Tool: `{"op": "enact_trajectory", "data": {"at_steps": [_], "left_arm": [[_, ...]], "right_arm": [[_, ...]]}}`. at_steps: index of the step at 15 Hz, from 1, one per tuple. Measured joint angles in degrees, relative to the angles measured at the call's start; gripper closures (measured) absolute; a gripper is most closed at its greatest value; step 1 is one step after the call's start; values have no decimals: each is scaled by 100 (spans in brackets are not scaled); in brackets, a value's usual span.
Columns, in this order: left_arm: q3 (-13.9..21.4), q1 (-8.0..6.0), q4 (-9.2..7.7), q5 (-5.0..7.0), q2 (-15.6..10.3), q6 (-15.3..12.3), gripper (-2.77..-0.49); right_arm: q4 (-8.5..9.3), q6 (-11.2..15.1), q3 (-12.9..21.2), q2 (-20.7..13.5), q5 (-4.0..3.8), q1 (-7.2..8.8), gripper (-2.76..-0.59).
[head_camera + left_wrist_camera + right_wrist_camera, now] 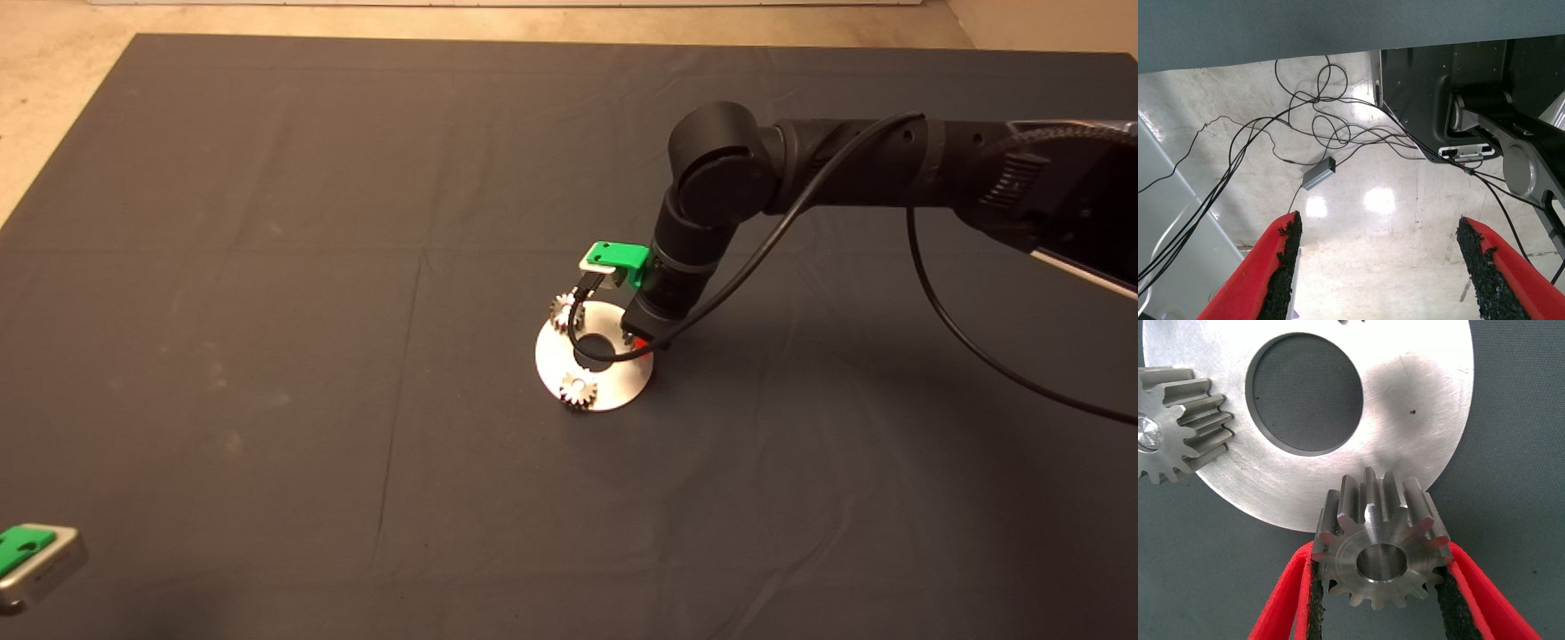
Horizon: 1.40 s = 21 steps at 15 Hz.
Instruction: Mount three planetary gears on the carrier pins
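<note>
We see a dark mat covering the table, the right arm reaching over the round silver disc. The left gripper waits at the lower left, fingers spread (floor cables beyond). Two gears sit on the disc; the right gripper pinches a third gear at its edge.

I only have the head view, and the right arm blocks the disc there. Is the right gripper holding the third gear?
Observer: Yes. The right wrist view shows the right gripper shut on a planetary gear, with a pad on each side.
Operator: Where is it over the disc?
Observer: The gear overlaps the rim of the disc. I cannot tell whether it is seated.
Operator: Is the left gripper free?
Observer: The left gripper is open and holds nothing. It faces the floor and cables.
</note>
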Motion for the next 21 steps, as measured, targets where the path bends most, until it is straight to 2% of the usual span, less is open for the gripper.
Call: {"op": "enact_trajectory", "data": {"at_steps": [12,16,17,18,21], "left_arm": [[0,0,0,0,0,0,-161],[0,0,0,-1,0,0,-161],[0,0,0,-2,-1,0,-161],[0,0,0,-2,-1,0,-161],[0,-2,0,-1,-1,0,-161]], "right_arm": [[-2,-37,-24,5,-5,4,-98],[-5,-39,-24,63,-66,0,-98],[-6,-37,-26,98,-94,-2,-98],[-11,-37,-28,135,-157,-11,-98],[-11,-35,-30,166,-174,-13,-98]]}}
